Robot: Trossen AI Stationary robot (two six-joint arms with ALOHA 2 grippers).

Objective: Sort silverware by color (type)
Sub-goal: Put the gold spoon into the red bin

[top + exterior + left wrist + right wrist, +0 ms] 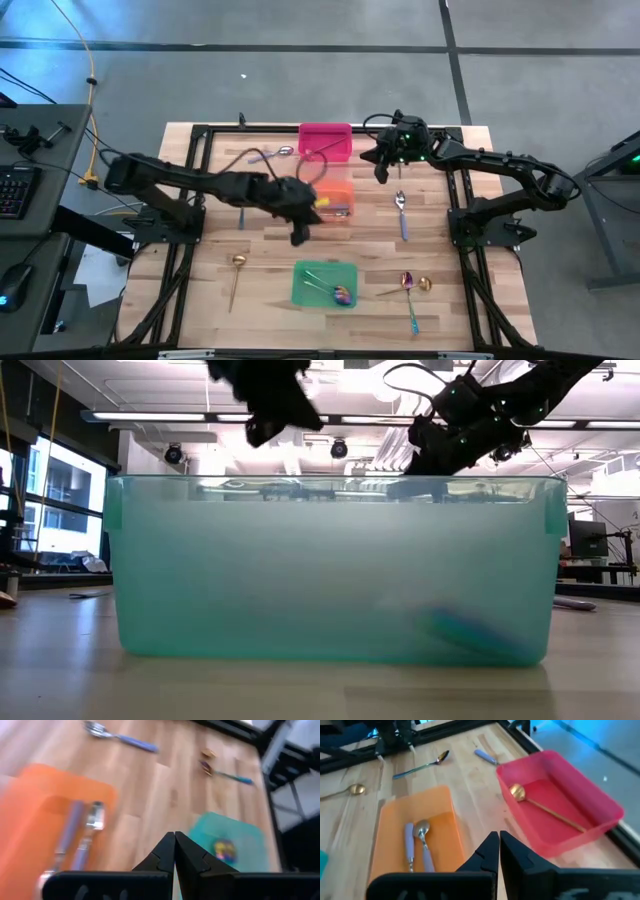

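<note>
Three plastic bins stand on the wooden table [450, 300]: a pink bin [325, 141] at the far edge, an orange bin [338, 200] in the middle, and a green bin [324, 283] at the near edge.

The silverware is spread among them. Two silver pieces [417, 845] lie side by side in the orange bin, one gold spoon [545, 807] lies slantwise in the pink bin, and two iridescent spoons rest in the green bin. Loose on the table are a gold spoon [237, 275] near left, a silver spoon with a bluish handle [401, 212] right of the orange bin, a teal-handled iridescent spoon [409, 300] near right with a small gold piece [424, 284] just beside it, a silver spoon left of the pink bin, and an iridescent spoon left of the orange bin.

The left gripper [174, 851] hangs between the orange and green bins, fingers pressed together on nothing. The right gripper [499, 851] hovers to the right of the pink bin, fingers likewise closed and empty.

Only the right wrist view shows the pink bin's gold spoon clearly. The low view is filled by the green bin's cloudy wall, both arms dark above it.
</note>
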